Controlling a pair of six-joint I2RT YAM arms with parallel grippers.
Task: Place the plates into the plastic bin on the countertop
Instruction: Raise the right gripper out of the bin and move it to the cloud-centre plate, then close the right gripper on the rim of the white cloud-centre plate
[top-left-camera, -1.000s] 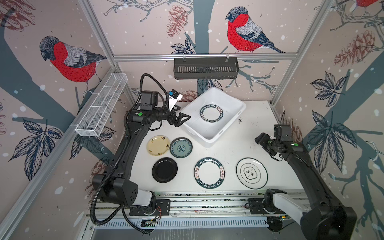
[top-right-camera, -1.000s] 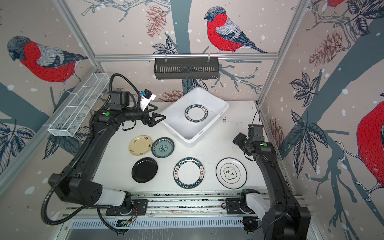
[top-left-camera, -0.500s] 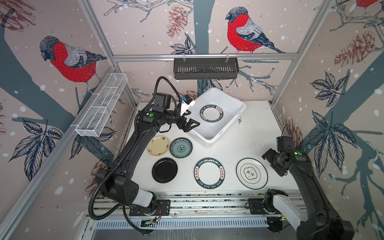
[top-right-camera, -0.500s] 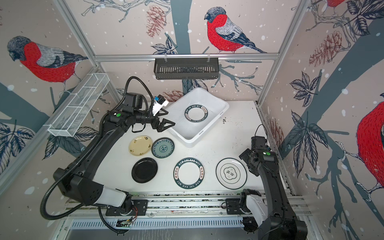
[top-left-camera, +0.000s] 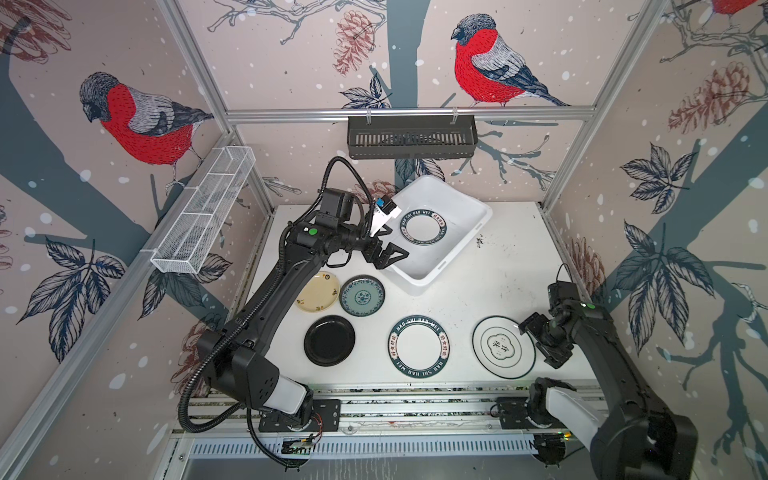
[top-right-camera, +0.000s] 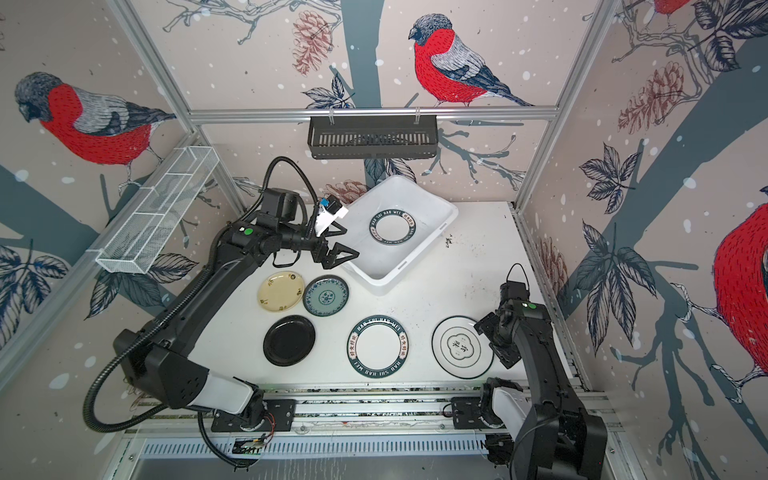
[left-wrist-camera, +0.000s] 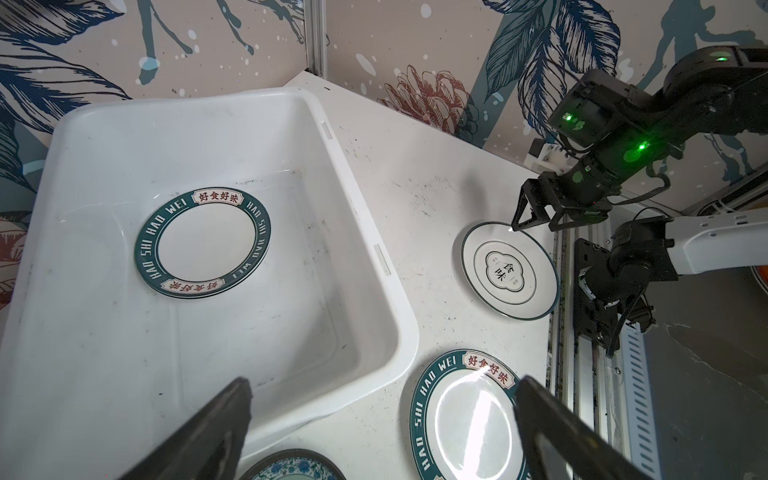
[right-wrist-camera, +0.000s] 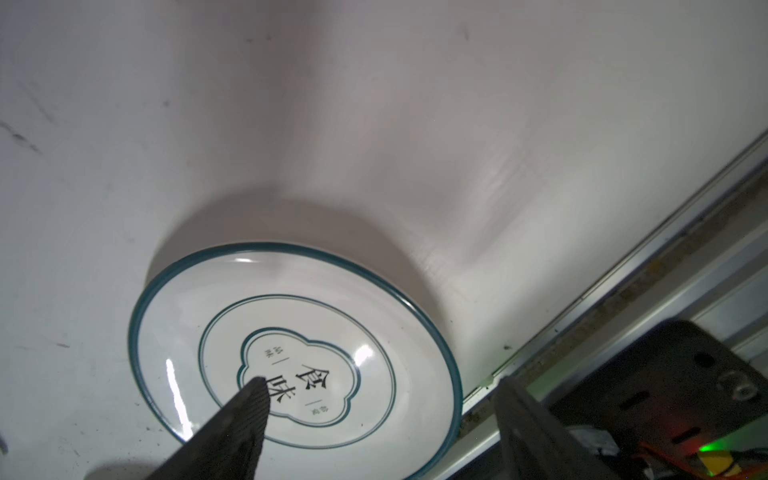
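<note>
The left gripper (top-left-camera: 395, 243) hangs with its fingers spread wide and nothing between them, above the corner of the plastic bin (top-left-camera: 484, 216) nearest its arm. In the left wrist view 1 finger (left-wrist-camera: 232, 411) stands over the bin's floor and the other over the countertop (top-left-camera: 498, 270) outside the wall. The bin is a white tub with sloped walls and a rolled rim, and its floor is scuffed. Ahead of the gripper, flat on that floor, lies 1 white plate with a dark lettered rim (top-left-camera: 423, 226).

Below and behind the left gripper, toward its arm's base, 3 smaller plates lie flat on the countertop: the teal patterned plate (top-left-camera: 361, 295) just beside the cream-yellow plate (top-left-camera: 318, 291), and the plain black plate (top-left-camera: 329, 340) near both. A 2nd lettered-rim plate (top-left-camera: 419, 347) lies apart from them, between the black one and the right gripper.

The right gripper (top-left-camera: 538, 343) is also spread and holds nothing. It sits low at the outer edge of the white plate with a green-lined emblem (top-left-camera: 500, 347) — 1 finger over the plate's face, the other past its rim on the arm's side.

Whether that finger touches the plate I cannot tell. In both top views the right gripper covers part of the emblem plate's rim. The left wrist view cuts off most of the teal plate and part of the lettered one — the emblem's smallest characters are too fine to read.
</note>
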